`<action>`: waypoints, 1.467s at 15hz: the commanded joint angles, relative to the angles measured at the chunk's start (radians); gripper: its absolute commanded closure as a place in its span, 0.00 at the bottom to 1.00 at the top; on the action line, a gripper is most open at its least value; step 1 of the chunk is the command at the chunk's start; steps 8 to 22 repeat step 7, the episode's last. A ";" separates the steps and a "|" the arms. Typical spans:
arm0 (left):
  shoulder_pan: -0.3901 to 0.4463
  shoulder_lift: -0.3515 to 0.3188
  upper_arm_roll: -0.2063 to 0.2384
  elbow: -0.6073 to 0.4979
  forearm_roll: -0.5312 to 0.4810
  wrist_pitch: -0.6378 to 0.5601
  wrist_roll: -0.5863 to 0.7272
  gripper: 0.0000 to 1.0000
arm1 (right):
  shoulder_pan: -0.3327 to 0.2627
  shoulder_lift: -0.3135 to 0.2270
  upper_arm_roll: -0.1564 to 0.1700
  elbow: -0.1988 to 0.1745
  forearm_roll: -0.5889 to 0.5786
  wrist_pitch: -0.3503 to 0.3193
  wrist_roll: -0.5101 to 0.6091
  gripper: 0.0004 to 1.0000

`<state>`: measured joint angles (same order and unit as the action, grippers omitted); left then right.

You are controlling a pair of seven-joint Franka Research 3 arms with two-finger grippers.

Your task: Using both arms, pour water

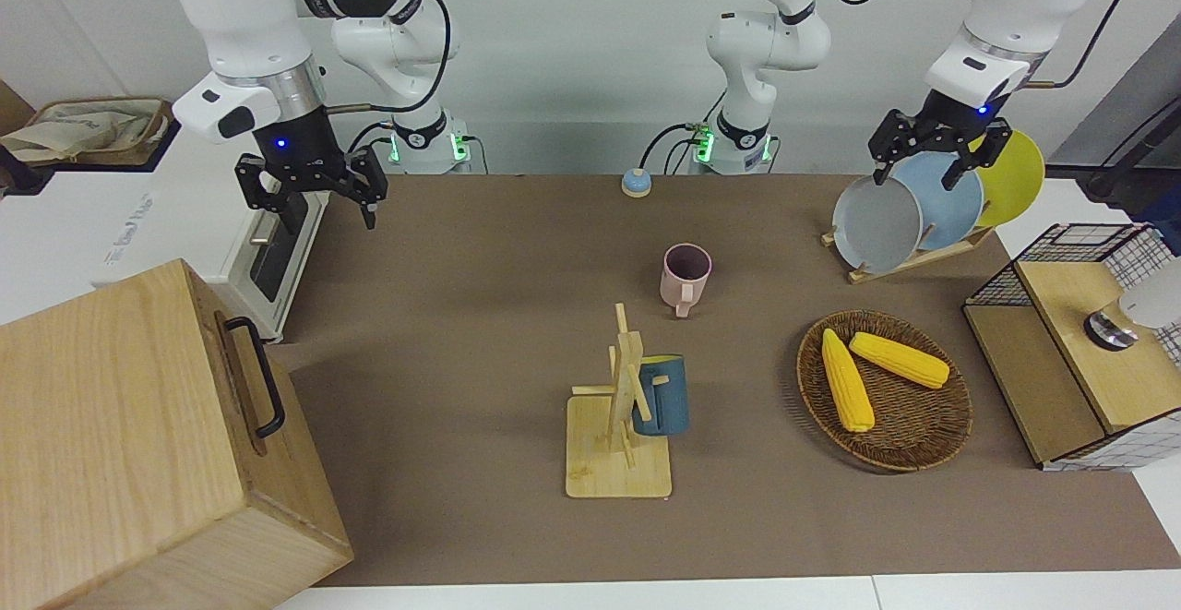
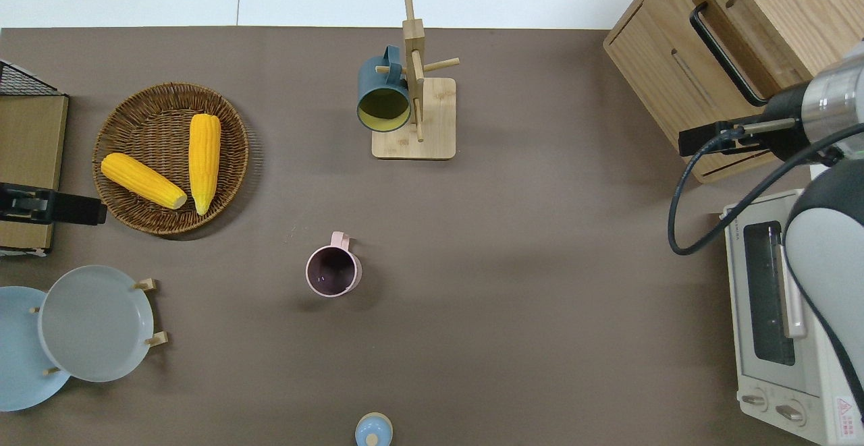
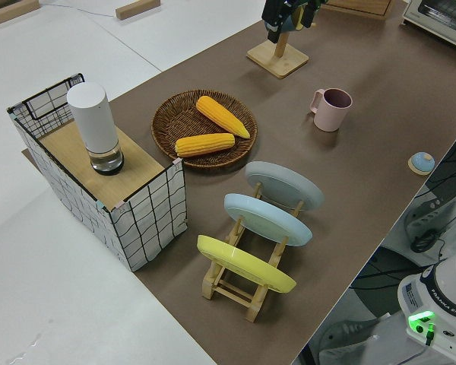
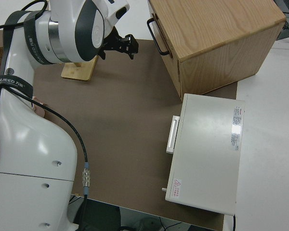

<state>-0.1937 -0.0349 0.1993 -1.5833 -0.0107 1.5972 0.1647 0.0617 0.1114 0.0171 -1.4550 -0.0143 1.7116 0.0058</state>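
A pink mug stands upright in the middle of the brown mat, also in the overhead view. A white cylinder bottle stands on a wooden-topped wire box at the left arm's end of the table. My left gripper is open and empty, up in the air. In the overhead view the left gripper is over the mat's edge between the box and the corn basket. My right gripper is open, empty and parked.
A blue mug hangs on a wooden mug tree. Two corn cobs lie in the wicker basket. A rack holds three plates. A toaster oven, a large wooden box and a small blue bell are also there.
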 commanded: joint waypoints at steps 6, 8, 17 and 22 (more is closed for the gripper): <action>-0.101 0.012 0.009 -0.029 0.025 -0.017 -0.008 0.00 | -0.014 -0.012 0.007 -0.007 0.008 0.006 -0.024 0.01; -0.102 0.021 0.002 -0.026 0.023 -0.017 -0.010 0.00 | -0.014 -0.012 0.007 -0.007 0.008 0.006 -0.024 0.01; -0.102 0.021 0.002 -0.026 0.023 -0.017 -0.010 0.00 | -0.014 -0.012 0.007 -0.007 0.008 0.006 -0.024 0.01; -0.102 0.021 0.002 -0.026 0.023 -0.017 -0.010 0.00 | -0.014 -0.012 0.007 -0.007 0.008 0.006 -0.024 0.01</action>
